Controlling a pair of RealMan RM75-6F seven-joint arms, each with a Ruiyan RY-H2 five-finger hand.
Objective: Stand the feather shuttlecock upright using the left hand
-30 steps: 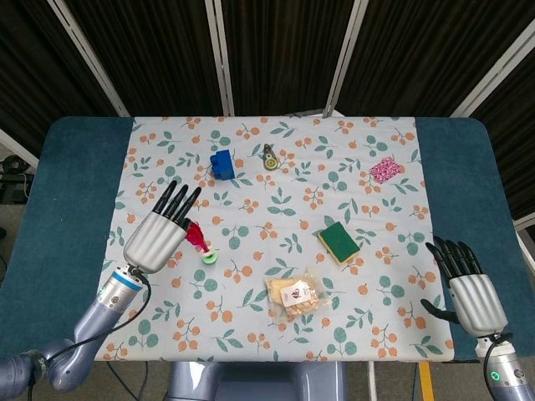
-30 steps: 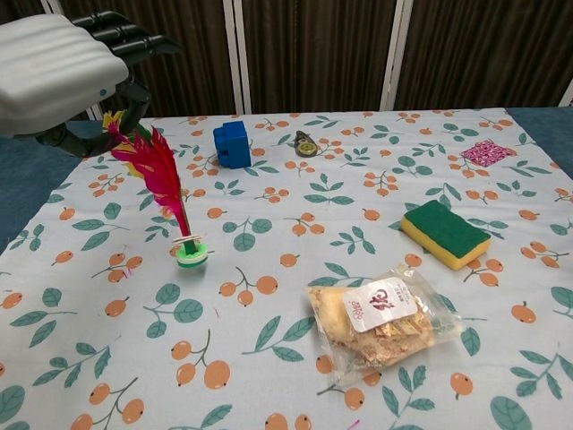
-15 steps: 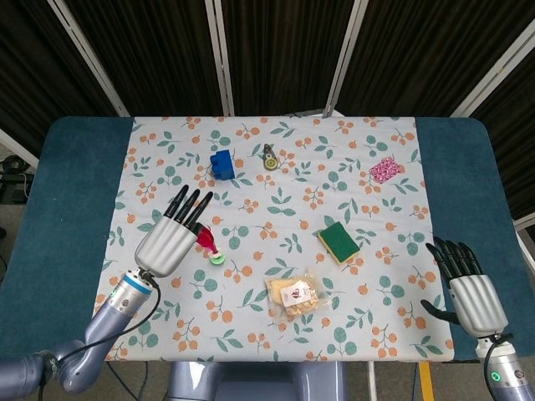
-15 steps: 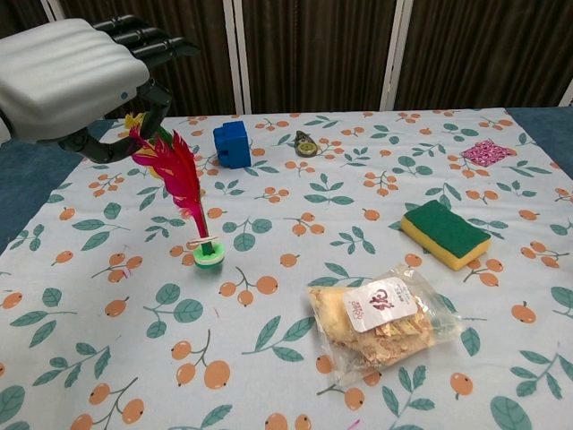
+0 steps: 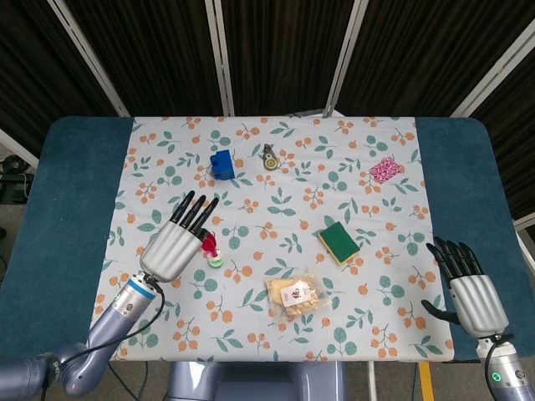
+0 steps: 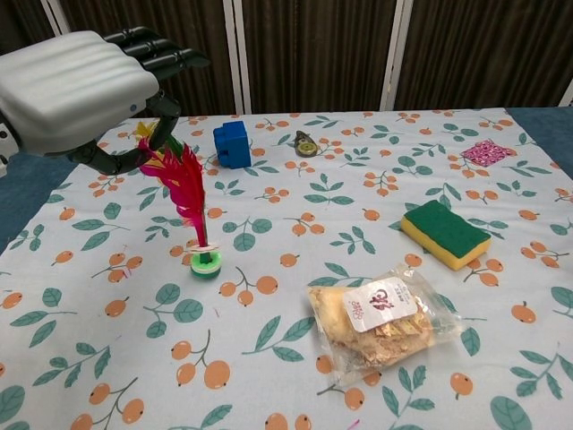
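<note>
The feather shuttlecock (image 6: 192, 190) has red and pink feathers over a green base. Its base sits on the patterned cloth (image 6: 295, 385) and the feathers rise almost upright, their tips leaning a little left. My left hand (image 6: 76, 94) hovers above and to the left, pinching the feather tips between thumb and fingers. From the head view, the left hand (image 5: 177, 242) covers most of the shuttlecock (image 5: 212, 251). My right hand (image 5: 468, 292) hovers at the table's near right corner, fingers apart and holding nothing.
A blue block (image 6: 232, 143) and a small round metal item (image 6: 306, 146) lie behind the shuttlecock. A green sponge (image 6: 445, 233) and a clear snack bag (image 6: 380, 321) lie to its right. A pink patterned piece (image 6: 487, 151) lies far right.
My left hand has moved to the right with the shuttlecock. The green base slid right on the cloth and the feathers now stand steeper. The right hand has not moved.
</note>
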